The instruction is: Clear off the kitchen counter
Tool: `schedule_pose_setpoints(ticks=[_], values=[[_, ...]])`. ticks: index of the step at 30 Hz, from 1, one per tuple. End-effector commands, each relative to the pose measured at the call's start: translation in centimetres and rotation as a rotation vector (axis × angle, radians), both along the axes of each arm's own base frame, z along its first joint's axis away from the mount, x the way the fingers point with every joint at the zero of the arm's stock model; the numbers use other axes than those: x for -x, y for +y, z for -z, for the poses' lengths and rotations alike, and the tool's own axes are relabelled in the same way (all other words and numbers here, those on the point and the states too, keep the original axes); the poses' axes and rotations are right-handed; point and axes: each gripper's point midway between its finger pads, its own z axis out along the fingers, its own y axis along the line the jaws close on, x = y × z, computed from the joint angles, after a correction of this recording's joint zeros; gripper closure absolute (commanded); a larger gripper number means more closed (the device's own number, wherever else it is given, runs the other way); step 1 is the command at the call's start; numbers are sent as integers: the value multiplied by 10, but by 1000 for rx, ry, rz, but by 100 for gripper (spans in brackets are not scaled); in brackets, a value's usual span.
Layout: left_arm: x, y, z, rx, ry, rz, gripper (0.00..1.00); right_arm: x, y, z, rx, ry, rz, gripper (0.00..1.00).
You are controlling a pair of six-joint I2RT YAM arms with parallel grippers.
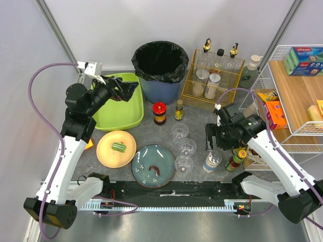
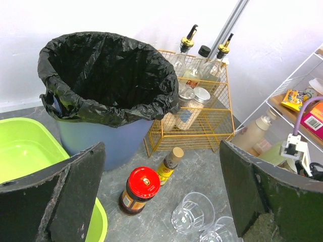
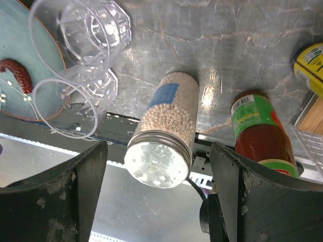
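The grey stone kitchen counter (image 1: 197,118) carries a yellow plate (image 1: 108,151), a teal plate (image 1: 146,174), three clear glasses (image 1: 187,147), a red-lidded jar (image 1: 159,113) and a small cork-capped bottle (image 1: 178,110). My left gripper (image 1: 126,91) hangs open and holds nothing above the green tub (image 1: 118,108). In its wrist view the left gripper (image 2: 161,196) frames the red-lidded jar (image 2: 141,189) far below. My right gripper (image 3: 159,186) is open, its jaws on either side of a metal-lidded jar of white beads (image 3: 166,126) without touching it. A red sauce bottle (image 3: 257,126) stands just right of that jar.
A blue bin with a black liner (image 1: 160,70) and a yellow wire basket of bottles (image 1: 212,78) stand at the back. A white wire rack with wooden shelves (image 1: 292,91) fills the right side. Two glasses (image 3: 75,101) lie close to the left of the bead jar.
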Motion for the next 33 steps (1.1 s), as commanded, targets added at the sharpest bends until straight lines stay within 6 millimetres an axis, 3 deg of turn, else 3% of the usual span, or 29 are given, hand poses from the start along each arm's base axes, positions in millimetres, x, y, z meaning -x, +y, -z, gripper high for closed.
schedule_pose_setpoints(ticks=[1, 15, 22, 26, 31, 33], values=[[8, 1, -13, 44, -47, -4, 1, 18, 1, 9, -4, 79, -12, 14], [5, 15, -1, 16, -22, -91, 1, 43, 1, 26, 12, 188, -135, 12], [4, 13, 2, 9, -28, -80, 2, 40, 3, 29, 15, 187, -129, 30], [3, 16, -3, 7, -40, -92, 2, 23, 7, 21, 14, 118, -115, 45], [6, 24, -30, -31, -94, -130, 2, -26, 18, -8, 13, -57, -73, 65], [8, 30, -42, -46, -121, -154, 2, -45, 21, -20, 25, -115, -57, 67]])
